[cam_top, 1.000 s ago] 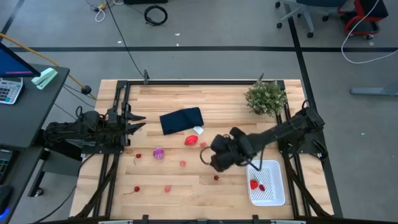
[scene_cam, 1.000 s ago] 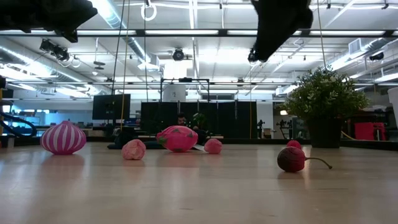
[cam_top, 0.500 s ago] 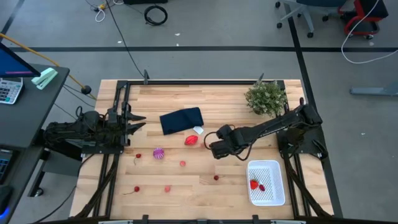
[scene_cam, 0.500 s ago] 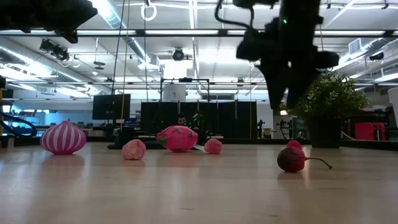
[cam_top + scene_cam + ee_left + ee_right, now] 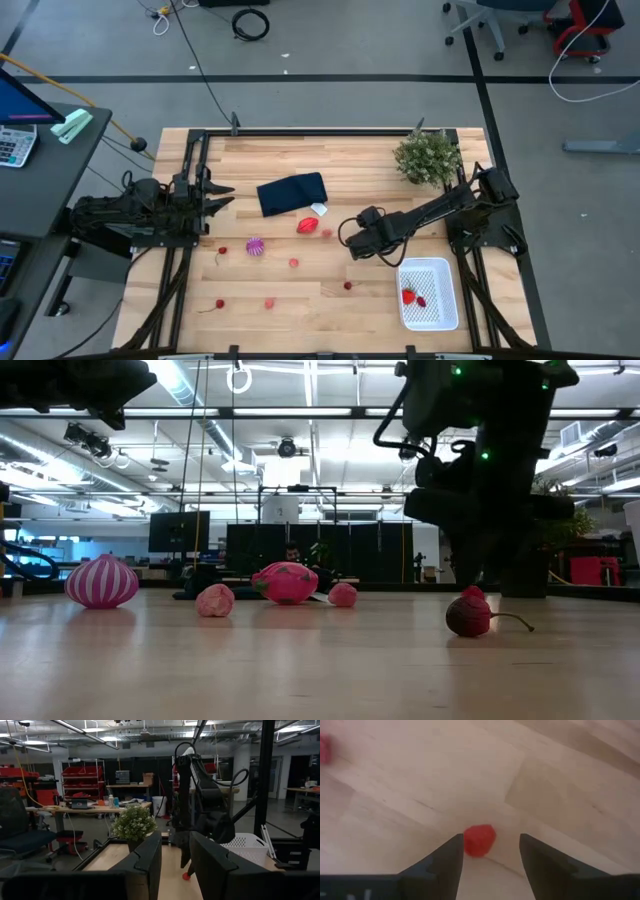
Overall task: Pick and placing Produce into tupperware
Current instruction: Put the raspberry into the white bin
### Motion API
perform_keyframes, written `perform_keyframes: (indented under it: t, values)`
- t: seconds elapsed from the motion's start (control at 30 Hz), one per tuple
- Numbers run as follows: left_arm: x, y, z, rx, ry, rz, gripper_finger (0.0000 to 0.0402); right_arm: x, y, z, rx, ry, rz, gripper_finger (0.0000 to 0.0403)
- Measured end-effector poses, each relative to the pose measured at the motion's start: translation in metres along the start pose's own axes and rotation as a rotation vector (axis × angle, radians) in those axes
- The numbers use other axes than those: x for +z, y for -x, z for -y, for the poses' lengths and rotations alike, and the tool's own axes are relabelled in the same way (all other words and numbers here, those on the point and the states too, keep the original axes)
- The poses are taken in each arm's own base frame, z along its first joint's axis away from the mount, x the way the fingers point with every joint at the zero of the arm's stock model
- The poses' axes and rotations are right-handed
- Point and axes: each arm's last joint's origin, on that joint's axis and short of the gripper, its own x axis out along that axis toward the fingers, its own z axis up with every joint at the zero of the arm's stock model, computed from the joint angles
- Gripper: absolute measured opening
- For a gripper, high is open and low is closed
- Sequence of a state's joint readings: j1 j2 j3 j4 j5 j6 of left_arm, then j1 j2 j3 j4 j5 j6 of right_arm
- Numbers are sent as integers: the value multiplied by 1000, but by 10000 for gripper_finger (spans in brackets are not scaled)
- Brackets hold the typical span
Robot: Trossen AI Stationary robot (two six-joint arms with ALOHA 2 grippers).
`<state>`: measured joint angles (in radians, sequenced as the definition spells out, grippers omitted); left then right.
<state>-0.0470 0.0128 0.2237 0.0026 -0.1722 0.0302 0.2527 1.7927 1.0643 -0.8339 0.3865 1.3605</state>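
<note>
We saw a small red berry (image 5: pixel 479 840) on the table (image 5: pixel 380 160), just between the spread fingers of the right gripper (image 5: pixel 489 851) (nothing gripped yet), near the tupperware (image 5: pixel 430 293). The left gripper (image 5: pixel 175 852) waited at the table's left edge, fingers apart, empty.

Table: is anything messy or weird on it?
Nothing looks broken or spilled. Toy fruit lies scattered over the wooden table, like the purple striped ball and the bigger red piece, while only red pieces sit in the white tupperware. The right gripper is open around a small red bit.
</note>
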Motion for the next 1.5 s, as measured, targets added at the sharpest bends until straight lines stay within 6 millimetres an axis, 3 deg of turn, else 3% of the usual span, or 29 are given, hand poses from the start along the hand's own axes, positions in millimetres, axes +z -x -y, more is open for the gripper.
perform_keyframes:
  t: [0.67, 1.13, 1.3, 1.5]
  values:
    - [0, 0, 0, 0, -8, 0, 107, -9, -20, 3, 85, -70, 25, 186]
    - [0, 0, 0, 0, -8, 0, 107, -10, -21, 2, 106, -75, 29, 119]
    - [0, 0, 0, 0, -8, 0, 107, -3, -12, -9, 155, -64, 22, 122]
    - [0, 0, 0, 0, -8, 0, 107, 11, 19, -34, 287, 27, 10, 125]
